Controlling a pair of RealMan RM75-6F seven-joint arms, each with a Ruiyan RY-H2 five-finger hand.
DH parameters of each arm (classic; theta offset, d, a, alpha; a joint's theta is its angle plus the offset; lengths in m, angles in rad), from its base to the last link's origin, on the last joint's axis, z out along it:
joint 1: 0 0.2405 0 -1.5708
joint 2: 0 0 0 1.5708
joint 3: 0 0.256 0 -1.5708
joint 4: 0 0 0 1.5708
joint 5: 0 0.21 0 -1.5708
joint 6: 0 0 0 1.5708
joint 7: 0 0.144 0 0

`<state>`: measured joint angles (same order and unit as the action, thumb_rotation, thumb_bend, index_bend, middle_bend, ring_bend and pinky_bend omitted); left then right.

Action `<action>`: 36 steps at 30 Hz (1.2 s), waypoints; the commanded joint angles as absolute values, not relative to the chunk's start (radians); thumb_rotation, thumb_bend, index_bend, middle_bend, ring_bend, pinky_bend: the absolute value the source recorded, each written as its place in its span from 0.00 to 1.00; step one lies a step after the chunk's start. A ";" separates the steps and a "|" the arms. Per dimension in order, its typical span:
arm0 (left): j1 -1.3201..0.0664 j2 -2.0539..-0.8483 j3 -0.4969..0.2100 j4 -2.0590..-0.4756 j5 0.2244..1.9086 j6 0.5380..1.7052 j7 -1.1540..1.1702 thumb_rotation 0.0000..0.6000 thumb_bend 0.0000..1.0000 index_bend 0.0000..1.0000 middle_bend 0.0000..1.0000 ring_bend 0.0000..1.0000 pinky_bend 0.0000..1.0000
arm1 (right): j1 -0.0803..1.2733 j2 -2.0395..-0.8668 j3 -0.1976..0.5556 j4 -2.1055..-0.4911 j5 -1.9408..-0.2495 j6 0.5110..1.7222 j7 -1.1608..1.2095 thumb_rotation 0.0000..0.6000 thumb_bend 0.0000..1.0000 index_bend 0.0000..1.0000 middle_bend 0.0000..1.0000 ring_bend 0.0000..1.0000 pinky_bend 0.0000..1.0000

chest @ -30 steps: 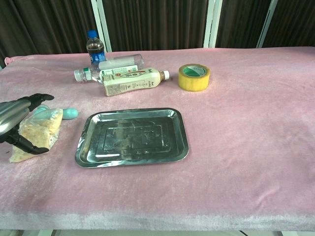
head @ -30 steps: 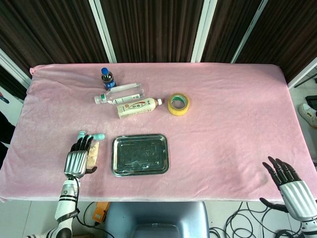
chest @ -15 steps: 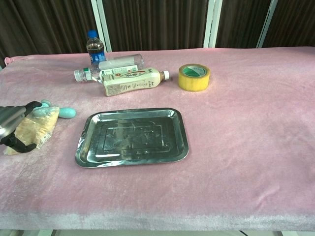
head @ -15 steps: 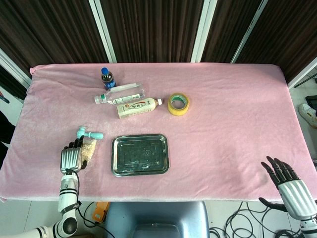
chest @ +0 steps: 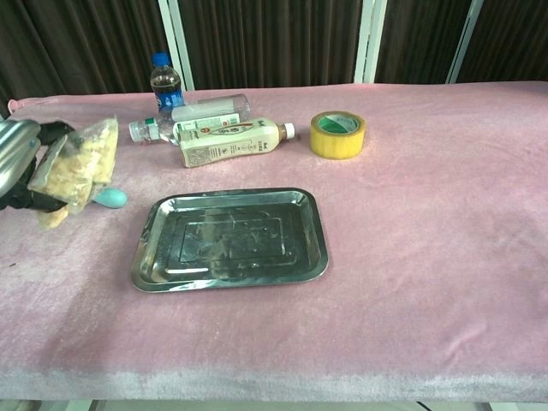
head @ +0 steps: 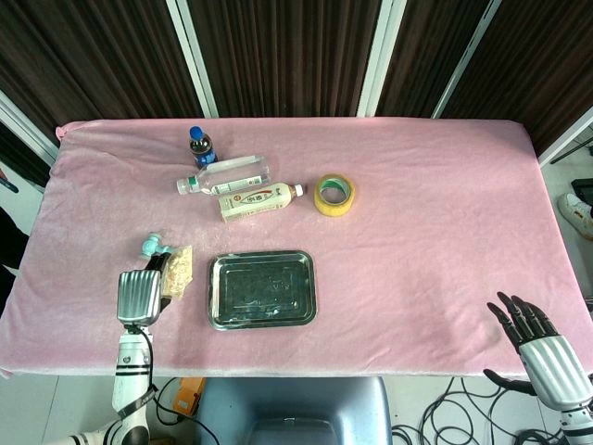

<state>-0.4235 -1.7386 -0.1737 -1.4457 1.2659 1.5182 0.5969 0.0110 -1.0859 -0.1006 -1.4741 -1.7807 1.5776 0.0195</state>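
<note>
Here, head view: left hand (head: 142, 297) holds a clear snack bag (head: 176, 271) of pale crumbly pieces, fingers clamped on its near end, so the bag sticks out forward past the hand, over the pink tabletop (head: 435, 213) just left of the steel tray (head: 262, 289). A teal plastic piece (head: 151, 246) lies just beyond the bag; whether the two touch cannot be told from above. Right hand (head: 542, 348) sits at the near right corner of the tabletop, fingers apart, holding nothing, well apart from everything else. Further back, a cola bottle (head: 200, 146) stands upright, while a clear water bottle (head: 222, 176) and a cream-labelled drink bottle (head: 259, 200) lie on their sides next to each other; a yellow tape roll (head: 334, 195) lies flat to their right. Chest view: left hand (chest: 15, 167) shows at the left edge with the snack bag (chest: 77, 167) raised clear of the cloth and tilted, its loose top pointing up and away, likely because the grip is on the lower end only. The teal plastic piece (chest: 110, 198) rests on the cloth under the bag. The steel tray (chest: 231, 278) lies near, to the right, nothing in it. Right hand is outside this view.
</note>
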 commanded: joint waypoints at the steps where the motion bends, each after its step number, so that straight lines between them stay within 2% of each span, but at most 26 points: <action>1: -0.433 -1.761 -0.157 -1.543 1.381 1.592 0.610 1.00 0.66 0.60 0.75 0.83 1.00 | 0.011 -1.087 -0.102 -1.473 -1.782 1.577 0.018 1.00 0.04 0.00 0.00 0.00 0.24; 4: -0.458 -1.805 -0.183 -1.576 1.371 1.572 0.669 1.00 0.63 0.55 0.68 0.78 1.00 | 0.011 -1.087 -0.102 -1.472 -1.785 1.580 0.019 1.00 0.04 0.00 0.00 0.00 0.24; 6: -0.476 -1.843 -0.202 -1.573 1.349 1.542 0.674 1.00 0.59 0.46 0.55 0.66 0.96 | 0.009 -1.087 -0.102 -1.470 -1.786 1.585 0.023 1.00 0.04 0.00 0.00 0.00 0.24; 8: -0.485 -1.872 -0.218 -1.579 1.290 1.497 0.683 1.00 0.51 0.28 0.34 0.45 0.82 | 0.009 -1.086 -0.102 -1.468 -1.787 1.587 0.027 1.00 0.04 0.00 0.00 0.00 0.24; 9: -0.490 -1.879 -0.226 -1.583 1.267 1.478 0.684 1.00 0.47 0.16 0.19 0.30 0.70 | 0.009 -1.085 -0.102 -1.467 -1.788 1.588 0.029 1.00 0.04 0.00 0.00 0.00 0.24; 10: -0.496 -1.887 -0.236 -1.582 1.241 1.456 0.683 1.00 0.43 0.07 0.10 0.18 0.60 | 0.009 -1.085 -0.103 -1.466 -1.789 1.589 0.031 1.00 0.04 0.00 0.00 0.00 0.24; 12: -0.499 -1.894 -0.242 -1.576 1.216 1.439 0.687 1.00 0.36 0.00 0.00 0.03 0.41 | 0.009 -1.083 -0.104 -1.464 -1.791 1.591 0.035 1.00 0.04 0.00 0.00 0.00 0.24; 13: -0.499 -1.897 -0.242 -1.574 1.206 1.434 0.692 1.00 0.33 0.00 0.00 0.00 0.35 | 0.008 -1.084 -0.103 -1.462 -1.792 1.594 0.038 1.00 0.04 0.00 0.00 0.00 0.24; 15: -0.498 -1.897 -0.239 -1.571 1.201 1.435 0.704 1.00 0.29 0.00 0.00 0.00 0.28 | 0.008 -1.085 -0.102 -1.461 -1.791 1.597 0.041 1.00 0.04 0.00 0.00 0.00 0.24; 17: -0.496 -1.893 -0.234 -1.573 1.208 1.437 0.698 1.00 0.28 0.00 0.00 0.00 0.25 | 0.008 -1.086 -0.101 -1.460 -1.791 1.596 0.040 1.00 0.04 0.00 0.00 0.00 0.24; 24: -0.447 -1.795 -0.175 -1.677 1.213 1.475 0.781 1.00 0.28 0.00 0.00 0.00 0.24 | 0.010 -1.085 -0.101 -1.465 -1.788 1.590 0.036 1.00 0.04 0.00 0.00 0.00 0.24; 27: -0.396 -1.696 -0.131 -1.767 1.223 1.525 0.823 1.00 0.29 0.00 0.00 0.00 0.24 | 0.010 -1.084 -0.102 -1.466 -1.788 1.590 0.036 1.00 0.04 0.00 0.00 0.00 0.24; 31: -0.297 -1.505 -0.054 -1.874 1.252 1.584 0.736 1.00 0.30 0.00 0.00 0.00 0.25 | 0.009 -1.086 -0.102 -1.467 -1.786 1.588 0.032 1.00 0.04 0.00 0.00 0.00 0.24; 36: -0.193 -1.357 0.006 -1.872 1.290 1.638 0.536 1.00 0.31 0.00 0.00 0.00 0.25 | 0.008 -1.090 -0.101 -1.469 -1.784 1.587 0.021 1.00 0.04 0.00 0.00 0.00 0.24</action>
